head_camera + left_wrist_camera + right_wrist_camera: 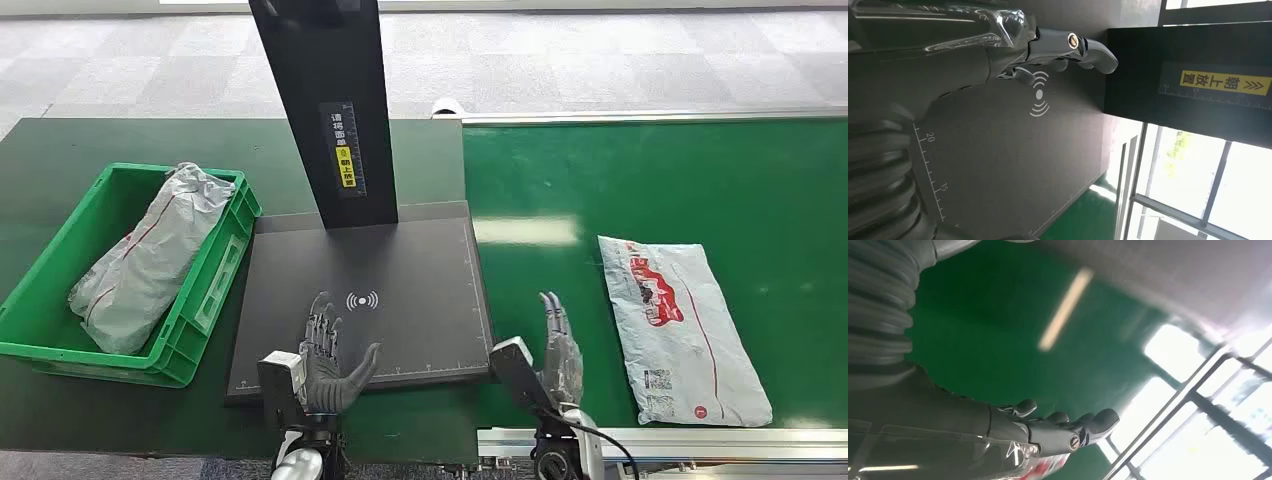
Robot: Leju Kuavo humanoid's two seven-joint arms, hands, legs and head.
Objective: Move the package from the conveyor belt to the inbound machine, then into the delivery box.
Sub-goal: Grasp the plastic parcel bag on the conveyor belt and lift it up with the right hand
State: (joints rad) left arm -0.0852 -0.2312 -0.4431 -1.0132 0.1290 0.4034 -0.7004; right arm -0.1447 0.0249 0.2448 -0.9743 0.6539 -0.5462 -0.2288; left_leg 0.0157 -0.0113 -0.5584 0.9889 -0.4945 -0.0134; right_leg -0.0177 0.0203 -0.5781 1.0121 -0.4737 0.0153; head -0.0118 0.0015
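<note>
Grey package beside right hand; contact unclear.

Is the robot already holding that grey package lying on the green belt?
No: in the head view the package lies flat on the conveyor belt, apart from the open, empty right hand.

The inbound machine's black post ran off the head view's top edge. Small print on its yellow label and on the package was too small to read.
</note>
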